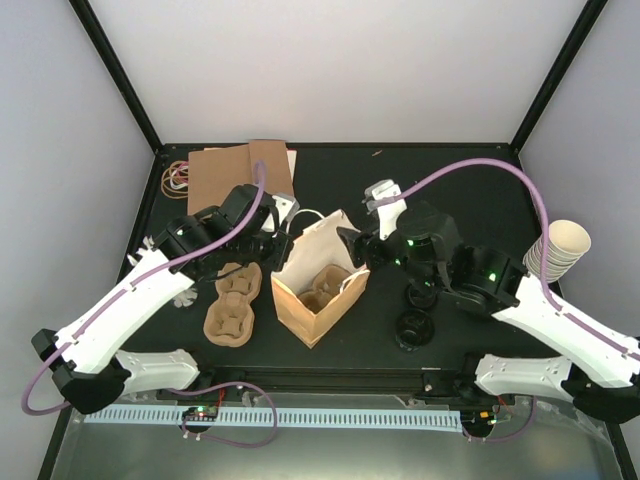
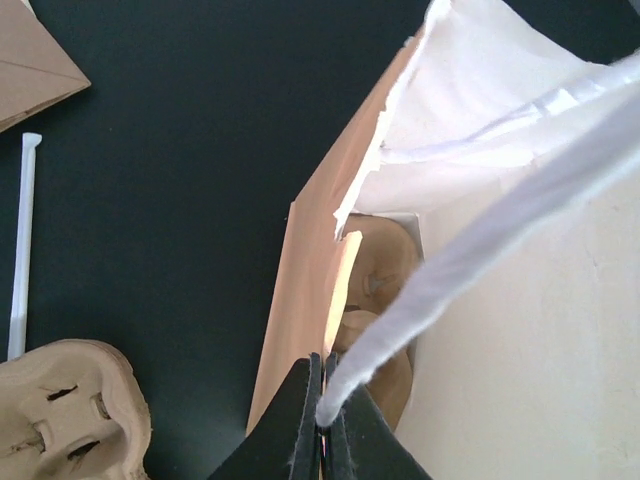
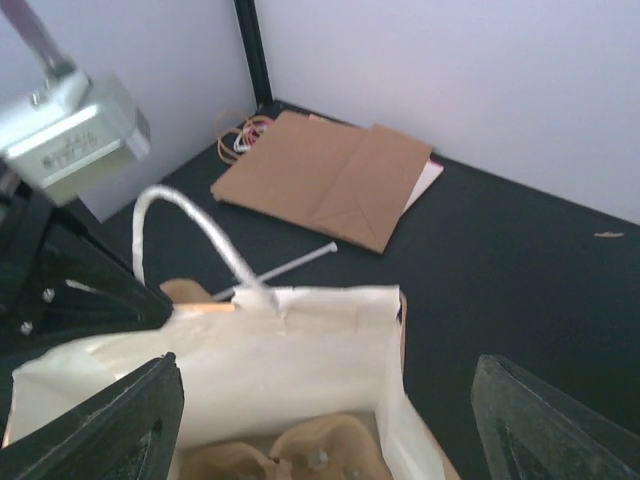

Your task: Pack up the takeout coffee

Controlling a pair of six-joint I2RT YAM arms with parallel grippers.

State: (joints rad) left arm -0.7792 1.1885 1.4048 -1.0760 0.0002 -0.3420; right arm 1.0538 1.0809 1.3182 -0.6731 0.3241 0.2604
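- The left claw [image 2: 322, 400] is clamped tight on the left rim of the brown bag [image 1: 315, 300], by the white paper handle; by my reading it holds the rim to keep the bag upright and its mouth spread
- The right claw [image 3: 325, 425] hangs over the bag's right rim with jaws wide apart and nothing between them; it seems placed to widen the mouth or to go for a cup
- A pulp tray [image 1: 328, 285] sits inside the bag, ready to take cups; a second tray [image 1: 232, 305] lies on the table just left of the bag
- The takeout coffee [image 1: 413, 330], dark cups with black lids, stands outside the bag to its right, towards the table's near edge below the right arm; none is packed yet; I cannot count the cups surely
- Flat brown bags [image 1: 240, 170] and rubber bands [image 1: 177, 177] lie at the far left corner, a white straw [image 2: 25, 240] near them; cream cups [image 1: 562, 248] are stacked at the right edge
- The table [image 1: 450, 180] is matt black; pale walls and black posts close it in
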